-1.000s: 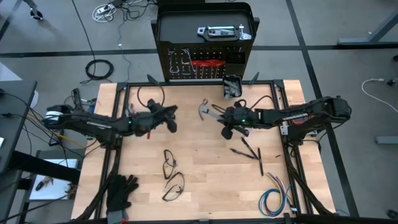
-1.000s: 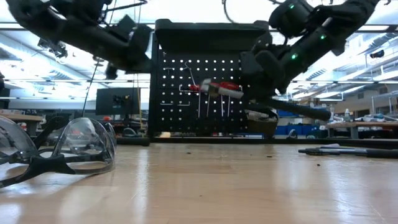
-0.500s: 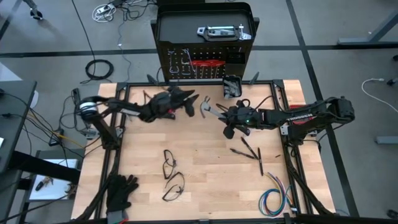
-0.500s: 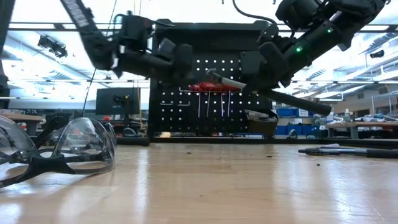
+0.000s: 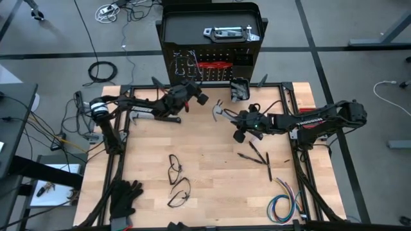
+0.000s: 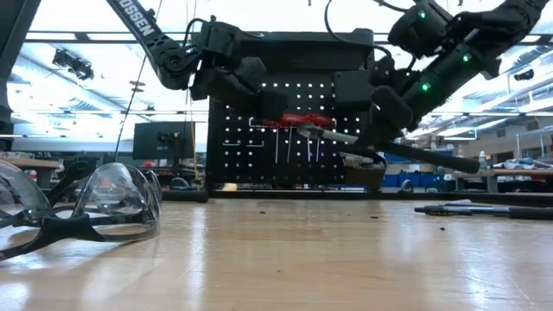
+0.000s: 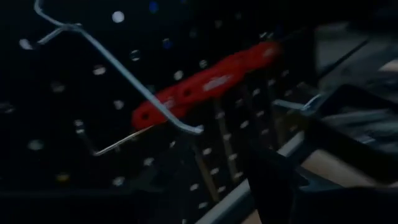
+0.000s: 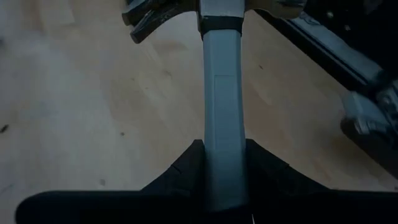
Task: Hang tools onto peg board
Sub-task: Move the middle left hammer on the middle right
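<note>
The black peg board (image 5: 212,69) stands upright at the table's far edge, with red-handled tools (image 5: 212,64) hanging from it. The left wrist view shows them close up: a red handle (image 7: 205,84) beside a bare silver hook (image 7: 124,68). My left gripper (image 5: 199,97) is open and holds nothing. It points level at the board, just in front of it. My right gripper (image 5: 237,122) hovers right of the table's centre, shut on a hammer (image 5: 218,110) whose steel head points toward the board. My right gripper pinches the hammer's grey shaft (image 8: 221,134) between its two fingers, below the head (image 8: 155,18). The fingers lie along the shaft and slant down from the table's right. The hammer is lifted clear of the table. Its black grip (image 6: 432,157) sticks out behind the fingers.
Two pairs of safety glasses (image 5: 178,181) lie at the near centre, black gloves (image 5: 125,197) at the near left and a coloured wire bundle (image 5: 282,206) at the near right. Dark slim tools (image 5: 258,154) lie right of centre. A small black bin (image 5: 239,88) stands at the board's foot.
My left gripper has swung from the table's left toward the far edge and the right, up to the peg board. It has rolled and opened on the way. My right gripper has drawn slightly toward the right edge with the hammer, still clear of the table.
</note>
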Robot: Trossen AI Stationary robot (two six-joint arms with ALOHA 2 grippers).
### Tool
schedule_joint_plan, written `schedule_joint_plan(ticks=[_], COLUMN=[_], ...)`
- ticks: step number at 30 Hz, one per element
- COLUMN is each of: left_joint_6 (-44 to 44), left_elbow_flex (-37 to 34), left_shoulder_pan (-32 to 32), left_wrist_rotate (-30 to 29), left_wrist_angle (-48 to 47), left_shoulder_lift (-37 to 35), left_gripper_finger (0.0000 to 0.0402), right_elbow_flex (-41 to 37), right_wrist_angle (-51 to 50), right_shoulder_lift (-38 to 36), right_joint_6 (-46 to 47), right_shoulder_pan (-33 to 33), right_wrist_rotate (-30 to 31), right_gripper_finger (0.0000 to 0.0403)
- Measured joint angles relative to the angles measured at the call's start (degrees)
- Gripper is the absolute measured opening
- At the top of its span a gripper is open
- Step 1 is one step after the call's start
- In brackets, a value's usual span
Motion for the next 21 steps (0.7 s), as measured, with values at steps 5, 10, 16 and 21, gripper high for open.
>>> schedule_joint_plan(ticks=[5, 10, 16, 21], left_joint_6=[10.89, 21.61, 29.72, 40.31], left_elbow_flex=[2.65, 4.40, 4.61, 4.61], left_shoulder_pan=[-0.11, -0.33, -0.86, -1.89], left_wrist_rotate=[-2.54, -5.69, -8.87, -10.09], left_wrist_angle=[-0.15, 2.33, 3.99, 8.31], left_shoulder_lift=[4.61, 8.79, 10.06, 10.06], left_gripper_finger=[0.0153, 0.0153, 0.0153, 0.0152], right_elbow_flex=[-0.96, -0.66, -0.61, -0.61], right_wrist_angle=[0.89, 2.28, 2.50, 3.33], right_shoulder_lift=[0.00, 0.00, -0.02, -0.04], right_joint_6=[0.04, -3.06, -5.79, -7.40], right_shoulder_pan=[-2.79, -5.71, -10.51, -14.24], right_wrist_rotate=[-4.81, -7.76, -12.54, -18.40], right_gripper_finger=[0.0092, 0.0092, 0.0092, 0.0092])
